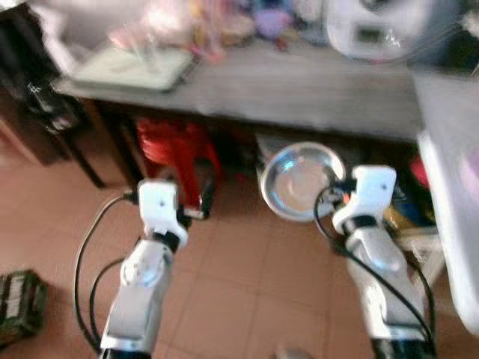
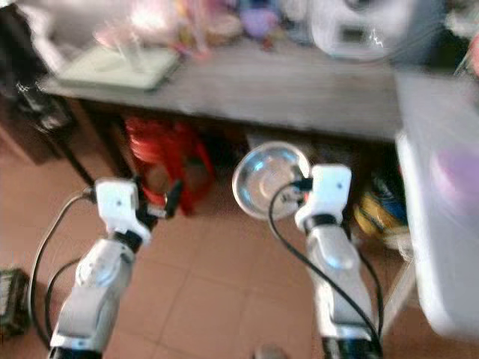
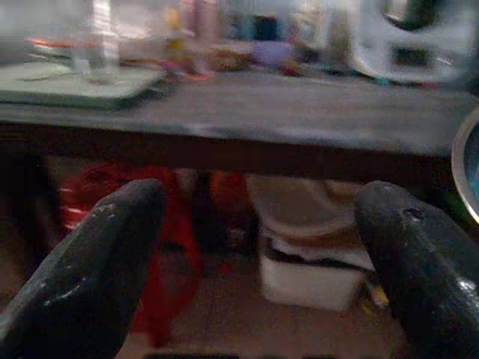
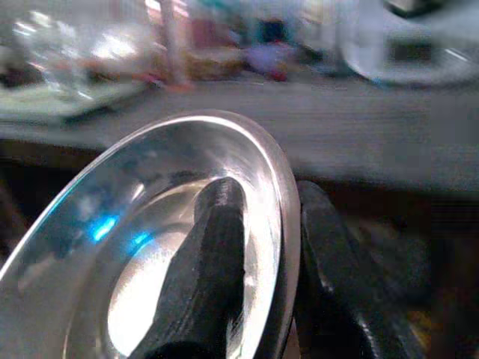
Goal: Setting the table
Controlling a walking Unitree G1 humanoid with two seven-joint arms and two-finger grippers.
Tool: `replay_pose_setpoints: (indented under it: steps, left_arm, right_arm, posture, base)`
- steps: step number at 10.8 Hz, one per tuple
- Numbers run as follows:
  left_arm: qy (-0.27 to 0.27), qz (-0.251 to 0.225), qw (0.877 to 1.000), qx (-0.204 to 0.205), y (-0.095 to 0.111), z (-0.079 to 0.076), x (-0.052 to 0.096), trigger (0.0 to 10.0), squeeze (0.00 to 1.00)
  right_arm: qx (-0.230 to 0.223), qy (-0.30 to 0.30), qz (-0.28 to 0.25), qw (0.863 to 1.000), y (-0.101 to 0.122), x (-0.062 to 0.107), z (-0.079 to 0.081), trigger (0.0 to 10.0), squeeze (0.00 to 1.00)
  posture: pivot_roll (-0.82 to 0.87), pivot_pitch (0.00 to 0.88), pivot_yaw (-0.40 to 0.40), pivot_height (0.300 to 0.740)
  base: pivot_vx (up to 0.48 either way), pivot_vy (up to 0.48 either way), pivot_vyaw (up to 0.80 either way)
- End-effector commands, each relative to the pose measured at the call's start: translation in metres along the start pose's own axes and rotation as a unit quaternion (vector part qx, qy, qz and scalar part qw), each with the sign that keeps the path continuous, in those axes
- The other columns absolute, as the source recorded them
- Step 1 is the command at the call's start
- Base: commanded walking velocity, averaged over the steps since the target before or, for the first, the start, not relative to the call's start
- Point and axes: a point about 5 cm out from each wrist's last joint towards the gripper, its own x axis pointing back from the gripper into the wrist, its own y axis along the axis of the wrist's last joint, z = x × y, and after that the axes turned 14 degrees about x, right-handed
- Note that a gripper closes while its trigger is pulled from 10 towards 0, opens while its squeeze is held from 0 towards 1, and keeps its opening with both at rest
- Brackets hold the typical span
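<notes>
Ahead of both pincers: dark grey desk [image 1: 299, 90], long edge facing the robot, both arms short of it and below its top.

Left pincer [image 3: 254, 262]: fingers spread wide, nothing between them. Looks like the free one, kept ready while the other carries.

Beyond left pincer: red plastic stool [image 1: 176, 153] under the desk. On the desktop above and past it, a pale green tray [image 1: 135, 67] with a clear glass [image 3: 93, 45] on it.

Right pincer [image 4: 262, 262]: pinching the steel bowl [image 1: 299, 179] by its rim, one finger [image 4: 206, 277] inside the bowl, the other [image 4: 337, 284] outside on the wall. Bowl held tilted, open face toward the head camera.

Why rim grip: my read is a thin rim is the only part two long fingers can clamp on a wide bowl; the tilt follows from that grip.

Task thing: the bowl is off the desk, in the air in front of its edge and lower than the top. Judged not yet placed; it needs lifting over the edge.

Past right pincer: white appliance [image 1: 374, 30] at the back of the desktop, coloured clutter beside it, too blurred to name. Bare stretch of desktop sits in front of these, likely the landing spot.

Right of right pincer: pale grey surface [image 1: 449, 187] runs along the side.

Under desk: white bin and stacked stuff [image 3: 307, 262], dim.

Floor: reddish-brown tiles [image 1: 247, 299]; dark green box [image 1: 19, 303] lies left of the left arm.

Image quality: head views motion-blurred.
</notes>
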Motion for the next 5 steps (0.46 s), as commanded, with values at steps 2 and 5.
replay_pose_setpoints:
  steps: [2,5]
  left_arm:
    - [0.011,-0.012,1.000,-0.002,0.0090,0.0041,0.0003,10.0,0.00]
    - [-0.007,-0.008,1.000,0.002,0.0076,-0.0014,-0.0004,10.0,0.00]
  right_arm:
    - [-0.010,0.013,-0.016,1.000,0.0070,-0.0051,0.0081,10.0,0.00]
    - [-0.023,0.016,-0.012,1.000,0.0069,-0.0082,0.0117,10.0,0.00]
  posture:
    - [-0.02,0.005,0.057,0.740]
    - [-0.02,0.004,0.059,0.740]
  base:
    - [0.480,0.000,0.00]
    - [0.480,0.000,-0.27]
